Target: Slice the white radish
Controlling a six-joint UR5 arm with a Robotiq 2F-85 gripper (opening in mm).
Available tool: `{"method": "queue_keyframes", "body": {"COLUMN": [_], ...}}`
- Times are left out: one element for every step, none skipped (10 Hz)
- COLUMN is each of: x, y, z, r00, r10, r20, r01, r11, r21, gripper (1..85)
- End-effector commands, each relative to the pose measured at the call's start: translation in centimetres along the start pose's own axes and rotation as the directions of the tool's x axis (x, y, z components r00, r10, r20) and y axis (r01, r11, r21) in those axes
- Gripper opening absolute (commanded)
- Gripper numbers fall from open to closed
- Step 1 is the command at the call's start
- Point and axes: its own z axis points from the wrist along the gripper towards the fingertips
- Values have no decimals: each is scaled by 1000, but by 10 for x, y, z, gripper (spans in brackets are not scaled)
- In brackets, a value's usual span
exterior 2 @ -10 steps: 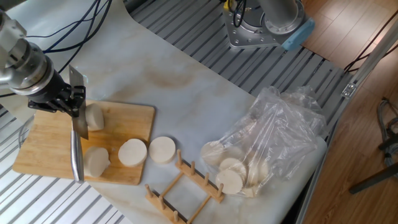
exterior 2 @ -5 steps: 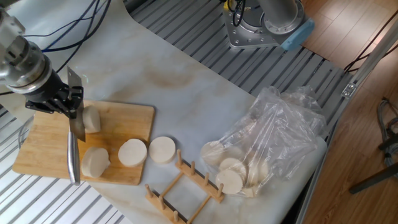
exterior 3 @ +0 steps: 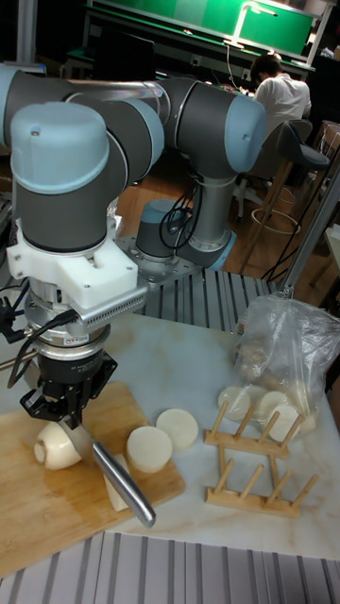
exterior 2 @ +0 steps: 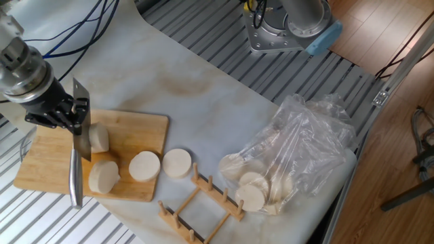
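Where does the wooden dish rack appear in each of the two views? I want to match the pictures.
Fixed view: the wooden dish rack lies at the bottom centre, just right of the cutting board.
Tall fixed view: it stands at the lower right, in front of the clear plastic bag.
Shared landmark: the two loose radish discs beside the rack, one on the board's edge, one just off it.

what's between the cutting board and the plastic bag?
In the fixed view: one radish slice on the table just off the cutting board, then the wooden rack toward the plastic bag.
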Motion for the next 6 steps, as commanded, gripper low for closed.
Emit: {"method": "queue_keyframes", "body": {"x": [1, 12, 20, 24, 25, 27], "y": [-2, -1, -6, -6, -6, -7], "z": [4, 10, 11, 9, 10, 10], "r00": [1000, 1000, 1000, 1000, 999, 999], "r10": [13, 19, 13, 10, 12, 15], "r20": [23, 4, -19, -27, -36, -52], "r01": [-13, -19, -12, -9, -11, -13], "r11": [1000, 999, 999, 999, 999, 999], "r21": [12, 28, 49, 45, 49, 53], "gripper": [13, 13, 13, 13, 13, 13]}}
